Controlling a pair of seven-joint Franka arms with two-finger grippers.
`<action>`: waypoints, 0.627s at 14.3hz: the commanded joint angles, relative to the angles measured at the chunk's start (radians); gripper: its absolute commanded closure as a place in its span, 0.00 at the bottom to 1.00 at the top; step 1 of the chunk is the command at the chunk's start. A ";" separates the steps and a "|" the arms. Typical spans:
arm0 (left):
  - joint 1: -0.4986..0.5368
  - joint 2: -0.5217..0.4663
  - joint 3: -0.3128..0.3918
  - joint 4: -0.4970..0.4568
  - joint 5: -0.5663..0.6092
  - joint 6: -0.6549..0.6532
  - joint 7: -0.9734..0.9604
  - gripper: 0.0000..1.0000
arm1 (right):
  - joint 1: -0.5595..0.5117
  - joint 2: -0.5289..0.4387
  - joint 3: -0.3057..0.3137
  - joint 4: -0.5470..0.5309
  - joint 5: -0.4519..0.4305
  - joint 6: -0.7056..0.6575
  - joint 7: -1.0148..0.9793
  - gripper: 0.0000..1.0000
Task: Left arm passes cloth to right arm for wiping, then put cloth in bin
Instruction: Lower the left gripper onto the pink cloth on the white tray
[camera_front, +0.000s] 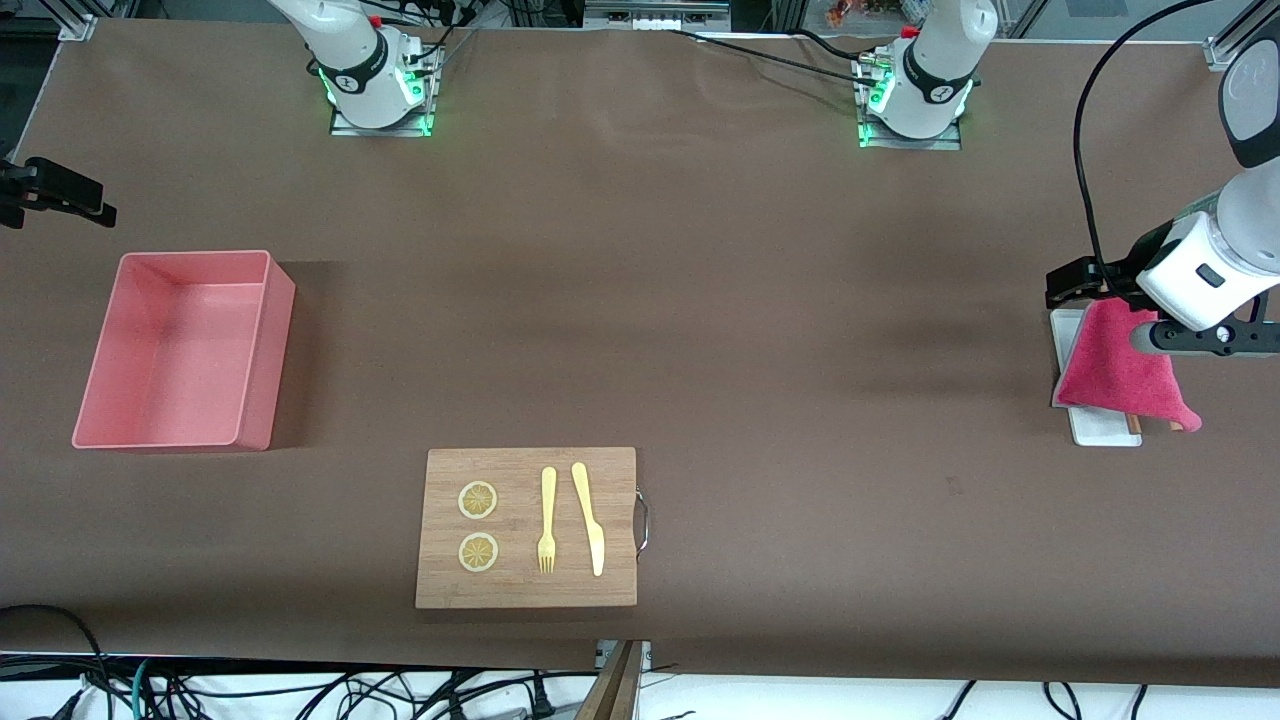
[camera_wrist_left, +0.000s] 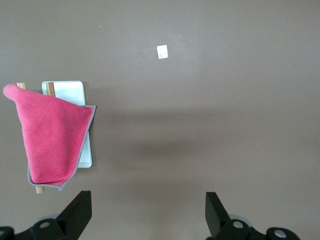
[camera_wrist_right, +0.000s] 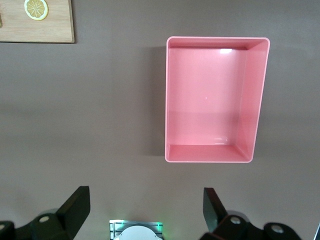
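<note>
A wooden cutting board (camera_front: 527, 527) lay on the brown table (camera_front: 700, 300), close to the front camera, with a thin metal handle (camera_front: 642, 521) on the side toward the left arm's end. On the board sat 2 round lemon slices (camera_front: 477, 500), one nearer the front camera than the other, and beside them a yellow fork (camera_front: 547, 520) and a yellow knife (camera_front: 589, 517) lay next to each other. At the left arm's end of the table a small flat white tray (camera_front: 1104, 428) lay with a bit of wooden stick (camera_front: 1133, 424) on it, and a tiny white scrap (camera_wrist_left: 162, 51) lay on the bare table.
</note>
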 joint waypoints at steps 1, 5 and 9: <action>0.000 0.011 0.001 0.023 0.025 -0.022 0.008 0.00 | -0.009 0.008 0.005 0.019 -0.002 0.001 -0.012 0.00; 0.002 0.001 -0.004 -0.008 0.117 -0.028 0.065 0.00 | -0.010 0.008 0.005 0.019 -0.003 -0.001 -0.012 0.00; 0.055 -0.011 -0.004 -0.093 0.172 -0.025 0.226 0.00 | -0.007 0.008 0.005 0.017 -0.002 0.001 -0.006 0.00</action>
